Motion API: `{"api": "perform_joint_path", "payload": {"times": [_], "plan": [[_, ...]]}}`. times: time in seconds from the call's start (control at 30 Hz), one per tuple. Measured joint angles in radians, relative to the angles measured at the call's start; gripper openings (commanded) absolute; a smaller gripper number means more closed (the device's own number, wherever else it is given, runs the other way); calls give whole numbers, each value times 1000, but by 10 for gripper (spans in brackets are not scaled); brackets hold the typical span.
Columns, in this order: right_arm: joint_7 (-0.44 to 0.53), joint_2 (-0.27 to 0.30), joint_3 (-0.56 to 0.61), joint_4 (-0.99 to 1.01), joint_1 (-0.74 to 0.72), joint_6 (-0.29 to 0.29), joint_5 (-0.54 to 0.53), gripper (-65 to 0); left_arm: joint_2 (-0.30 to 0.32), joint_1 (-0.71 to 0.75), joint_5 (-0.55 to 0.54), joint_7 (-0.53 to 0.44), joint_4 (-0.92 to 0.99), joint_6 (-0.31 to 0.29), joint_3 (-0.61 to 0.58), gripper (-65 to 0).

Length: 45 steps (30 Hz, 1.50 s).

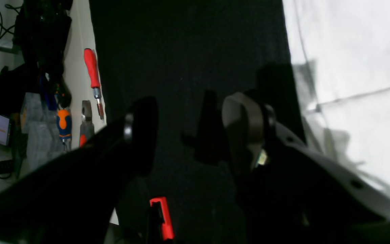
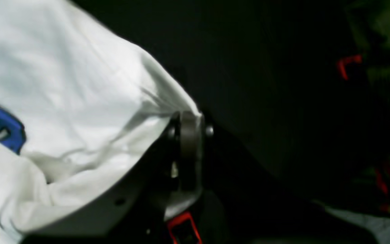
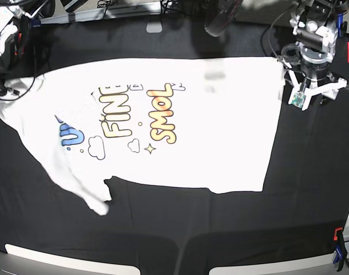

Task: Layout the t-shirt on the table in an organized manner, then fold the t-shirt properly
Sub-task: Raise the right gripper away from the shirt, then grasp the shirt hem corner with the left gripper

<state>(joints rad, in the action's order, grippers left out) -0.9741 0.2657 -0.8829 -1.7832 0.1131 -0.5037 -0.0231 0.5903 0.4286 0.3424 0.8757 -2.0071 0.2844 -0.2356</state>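
Right gripper (image 2: 188,130) pinches the t-shirt (image 3: 163,132) at upper left; left gripper (image 1: 188,135) spread, empty, upper right. White shirt, print up, lies mid-table (image 3: 220,240), long axis left-right, hem right, collar left, lower sleeve crumpled.

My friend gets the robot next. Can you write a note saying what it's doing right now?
Right gripper: shut on a bunched edge of the t-shirt, at the table's corner.
Left gripper: open, holding nothing, over bare table just beside the shirt's straight edge.
Done: shirt spread print-up, mostly flat.
Left: flatten the pinched end and the rumpled sleeve, then do the remaining folds.
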Motion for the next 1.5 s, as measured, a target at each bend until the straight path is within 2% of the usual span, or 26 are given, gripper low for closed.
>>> {"api": "perform_joint_path", "payload": {"times": [0.2,0.37,0.43,0.53,0.6,0.63,0.7,0.77,0.9,1.0,1.03,1.13,1.2,1.23,1.3,1.37,1.5], "plan": [[-24,1,-89,1,-2,11,-111,-650,0,0,-2,-1,0,0,0,-332],[-41,1,-94,1,-2,11,-196,-408,0,-10,-3,-23,0,0,0,-332],[-41,2,-94,1,-3,12,-193,-380,0,-29,-4,-23,0,0,0,-332],[-40,3,-95,1,-2,12,-183,-381,0,-67,-11,-38,0,-5,0,-332],[-20,3,-94,1,-5,11,-134,-381,0,-106,-99,-67,0,-63,0,-332],[19,3,-94,1,-5,12,-117,-381,1,-128,-172,-93,0,-114,1,-332],[87,5,-104,1,-6,13,-108,-381,1,-182,-354,-140,0,-261,1,-332],[101,6,-119,-3,-7,16,-117,-381,-6,-245,-510,-162,0,-363,-2,-332],[101,6,-182,-12,-6,20,-198,-381,-8,-418,-605,-171,43,-365,-3,-332],[100,6,-267,-13,-7,25,-364,-381,-3,-552,-709,-174,163,-364,1,-332],[100,6,-301,-13,-8,18,-435,-381,-6,-591,-743,-171,222,-382,1,-332],[82,6,-401,-13,-7,-81,-676,-381,-34,-690,-856,-170,442,-487,0,-332],[17,6,-444,-14,-8,-167,-834,-381,-72,-753,-930,-170,596,-529,0,-332],[-21,6,-455,-15,-8,-183,-904,-381,-93,-785,-949,-171,668,-552,0,-332],[-65,6,-462,-15,-11,-185,-981,-381,-139,-851,-966,-190,802,-603,1,-332],[-95,6,-461,-15,-11,-185,-1025,-381,-187,-914,-955,-233,930,-628,1,-332],[-170,5,-462,-15,-8,-185,-1078,-381,-257,-1030,-857,-303,1183,-628,0,-332]]}}
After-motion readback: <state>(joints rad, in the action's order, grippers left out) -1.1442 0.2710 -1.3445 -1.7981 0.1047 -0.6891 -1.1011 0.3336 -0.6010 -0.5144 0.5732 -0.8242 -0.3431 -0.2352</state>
